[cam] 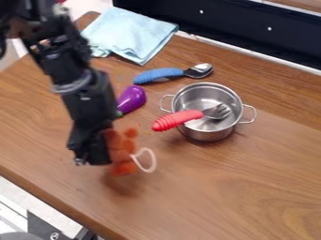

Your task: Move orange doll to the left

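Note:
The black gripper (95, 153) hangs over the left-centre of the wooden table, shut on the orange doll (123, 152). The doll is upright at the gripper's right side, its left part hidden behind the gripper. A pale loop sticks out from the doll's right side. A dark, soft shadow lies on the wood under the doll, which looks slightly raised off the surface.
A metal pot (207, 132) holds a fork with a red handle (177, 120) resting over its rim. Behind the gripper lie a purple eggplant (132, 99), a blue-handled spoon (159, 75) and a light blue cloth (128, 33). The table's front edge runs along the lower left.

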Robot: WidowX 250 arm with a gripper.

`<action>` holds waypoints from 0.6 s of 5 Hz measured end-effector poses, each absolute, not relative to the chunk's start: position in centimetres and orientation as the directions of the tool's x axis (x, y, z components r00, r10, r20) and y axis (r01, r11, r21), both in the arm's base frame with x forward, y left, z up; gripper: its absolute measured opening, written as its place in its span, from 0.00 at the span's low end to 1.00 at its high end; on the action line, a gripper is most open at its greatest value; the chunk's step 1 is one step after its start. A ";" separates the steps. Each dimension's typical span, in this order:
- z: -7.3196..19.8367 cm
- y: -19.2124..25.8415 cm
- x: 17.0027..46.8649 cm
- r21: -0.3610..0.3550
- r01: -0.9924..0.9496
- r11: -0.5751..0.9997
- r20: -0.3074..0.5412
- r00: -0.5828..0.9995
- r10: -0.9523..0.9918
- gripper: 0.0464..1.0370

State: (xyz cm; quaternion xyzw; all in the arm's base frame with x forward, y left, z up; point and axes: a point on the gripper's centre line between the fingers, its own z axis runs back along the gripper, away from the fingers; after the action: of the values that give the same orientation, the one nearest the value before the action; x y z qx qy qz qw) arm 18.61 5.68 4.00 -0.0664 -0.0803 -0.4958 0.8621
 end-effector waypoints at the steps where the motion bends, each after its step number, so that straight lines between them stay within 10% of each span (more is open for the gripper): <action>1: 3.1 7.5 19.4 0.020 0.798 0.602 0.196 0.587 -0.785 0.31; 3: 2.2 7.3 20.5 0.048 0.761 0.647 0.165 0.633 -0.756 0.37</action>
State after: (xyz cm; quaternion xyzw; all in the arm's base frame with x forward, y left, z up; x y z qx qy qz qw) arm 20.47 7.34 2.23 -0.0131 -0.0852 -0.4198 0.9035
